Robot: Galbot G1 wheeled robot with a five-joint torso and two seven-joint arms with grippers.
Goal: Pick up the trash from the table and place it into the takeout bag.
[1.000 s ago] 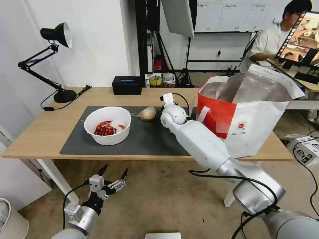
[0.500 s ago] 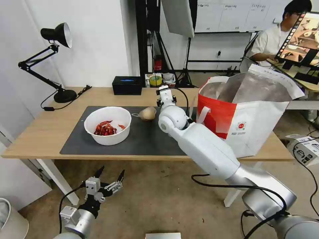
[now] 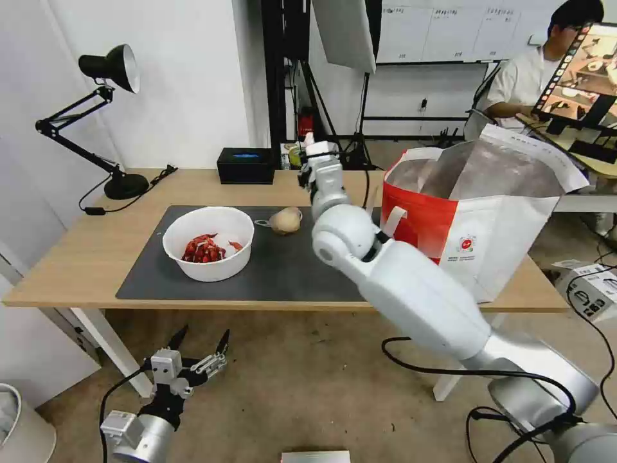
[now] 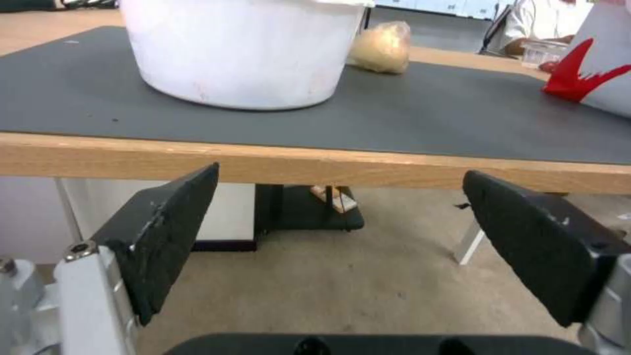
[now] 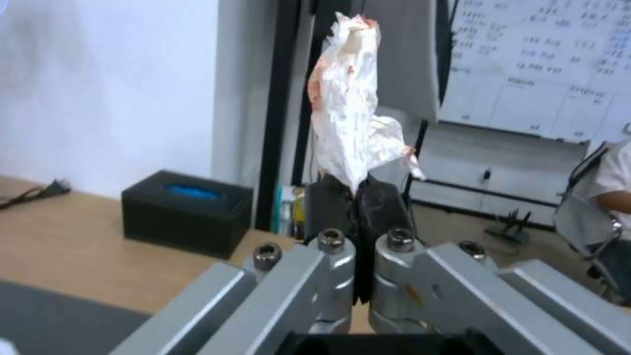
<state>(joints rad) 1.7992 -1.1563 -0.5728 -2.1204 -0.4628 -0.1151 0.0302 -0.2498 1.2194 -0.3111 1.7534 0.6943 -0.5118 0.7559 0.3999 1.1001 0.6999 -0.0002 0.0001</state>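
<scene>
My right gripper is raised above the table's back middle, just left of the red-and-white takeout bag. It is shut on a crumpled white tissue stained red, which sticks up from the fingertips. On the dark grey mat stand a white bowl with red scraps and a beige wrapped lump. A clear plastic tray shows by the bag's foot. My left gripper hangs open below the table's front edge, holding nothing.
A black tissue box sits at the table's back edge, and a black desk lamp stands at the far left corner. The bag's mouth gapes open, showing its foil lining. A white bin stands on the floor at left.
My right gripper has risen from near the mat to well above the table with the tissue in it. The left gripper has drifted slightly left, still open.
</scene>
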